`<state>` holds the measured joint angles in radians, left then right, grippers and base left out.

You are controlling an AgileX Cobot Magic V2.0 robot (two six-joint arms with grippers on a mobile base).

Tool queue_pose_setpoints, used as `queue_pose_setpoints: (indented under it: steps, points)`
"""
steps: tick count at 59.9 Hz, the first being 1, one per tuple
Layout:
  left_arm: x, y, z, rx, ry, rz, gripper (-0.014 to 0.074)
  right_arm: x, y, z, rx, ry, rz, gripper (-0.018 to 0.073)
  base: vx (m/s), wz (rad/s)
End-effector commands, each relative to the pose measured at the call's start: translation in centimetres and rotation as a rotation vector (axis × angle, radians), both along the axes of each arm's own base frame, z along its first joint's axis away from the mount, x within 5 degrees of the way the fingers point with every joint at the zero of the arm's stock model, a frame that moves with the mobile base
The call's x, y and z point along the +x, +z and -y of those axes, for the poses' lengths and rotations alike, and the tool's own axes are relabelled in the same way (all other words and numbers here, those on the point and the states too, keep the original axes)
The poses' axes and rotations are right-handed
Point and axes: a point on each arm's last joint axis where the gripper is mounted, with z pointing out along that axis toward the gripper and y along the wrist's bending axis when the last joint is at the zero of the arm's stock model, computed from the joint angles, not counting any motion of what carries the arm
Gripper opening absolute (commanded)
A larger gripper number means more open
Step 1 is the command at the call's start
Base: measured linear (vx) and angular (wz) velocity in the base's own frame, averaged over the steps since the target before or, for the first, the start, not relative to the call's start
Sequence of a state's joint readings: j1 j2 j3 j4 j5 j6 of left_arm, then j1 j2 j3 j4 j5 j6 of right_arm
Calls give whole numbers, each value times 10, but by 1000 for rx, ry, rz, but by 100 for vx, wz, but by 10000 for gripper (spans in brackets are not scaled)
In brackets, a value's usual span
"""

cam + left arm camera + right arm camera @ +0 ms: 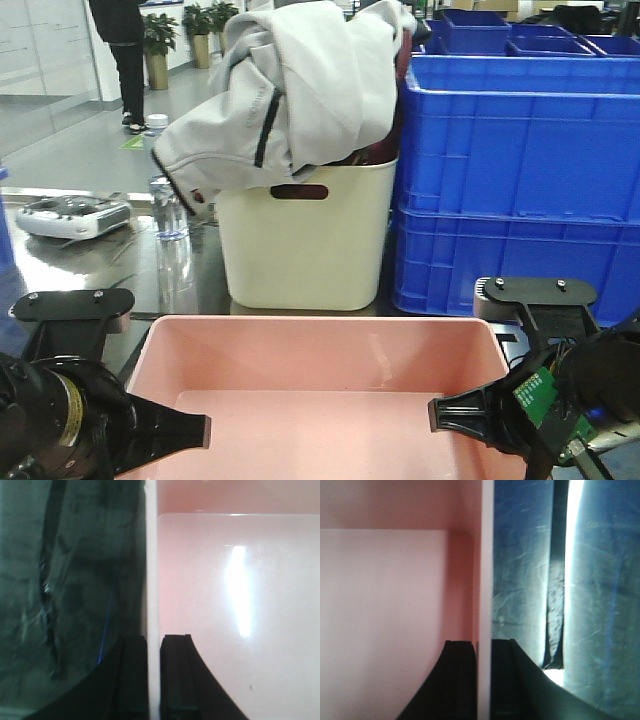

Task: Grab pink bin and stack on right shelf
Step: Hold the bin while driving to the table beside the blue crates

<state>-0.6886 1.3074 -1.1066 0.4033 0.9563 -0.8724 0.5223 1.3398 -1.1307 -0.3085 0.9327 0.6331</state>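
The pink bin (320, 370) fills the near foreground of the front view, a shallow pale pink tray with nothing in it. My left gripper (165, 432) is shut on its left wall; in the left wrist view the left gripper (154, 645) has one black finger (132, 680) outside the rim and the other inside. My right gripper (470, 420) is shut on the right wall, and in the right wrist view the right gripper (484, 647) straddles the pale rim (486, 580). Beside the bin lies the dark glossy shelf deck (75, 580) (600, 605).
A cream tub (305, 240) draped with a grey jacket (290, 90) stands just behind the bin. Stacked blue crates (520, 180) rise at the back right. A clear water bottle (168, 215) and a white controller (72, 215) sit on the glossy surface at the left.
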Motion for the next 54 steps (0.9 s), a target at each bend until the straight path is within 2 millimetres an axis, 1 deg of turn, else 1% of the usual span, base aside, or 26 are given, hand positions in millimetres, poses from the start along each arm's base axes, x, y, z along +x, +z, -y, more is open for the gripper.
queue_pose_setpoints:
  steps: [1,28,54]
  points:
    - [-1,19,-7,8,-2,95,60,2,18,9,-50,6,103,1,15,-20]
    - [-1,19,-7,8,-2,95,60,2,18,9,-50,6,103,1,10,-15]
    - [-1,19,-7,8,-2,95,60,2,19,9,-50,9,105,1,1,-3]
